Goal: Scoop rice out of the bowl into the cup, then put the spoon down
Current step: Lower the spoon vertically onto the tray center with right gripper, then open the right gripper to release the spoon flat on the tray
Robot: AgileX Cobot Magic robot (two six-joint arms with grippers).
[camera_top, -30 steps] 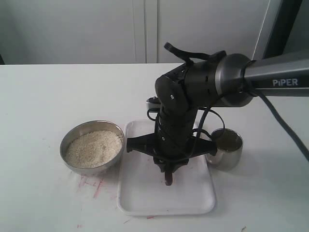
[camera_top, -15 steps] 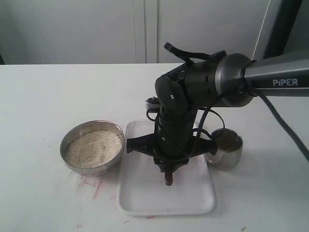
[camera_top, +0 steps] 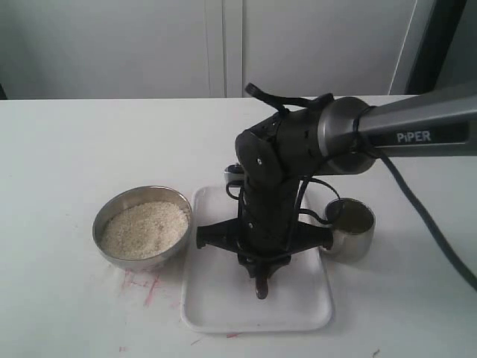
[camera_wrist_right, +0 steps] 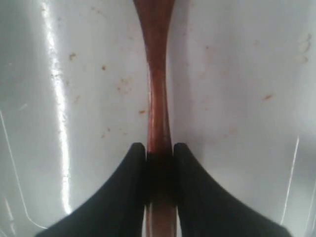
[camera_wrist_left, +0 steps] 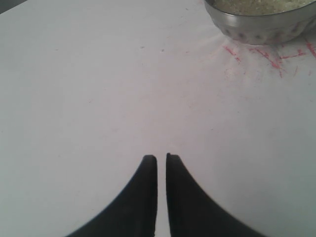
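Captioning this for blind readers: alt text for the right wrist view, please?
The right gripper has its black jaws shut on the thin handle of the reddish-brown wooden spoon, seen close up over a glossy white tray flecked with small brown specks.

1. a white rectangular tray with rounded corners and a low raised rim lies flat near the front of the surface.
2. small brownish specks dot the tray's glossy floor.
3. the surface is plain white and matt.
4. faint red scribbles mark it just beside one front corner of the tray.
5. pale grey panels with vertical seams stand behind.
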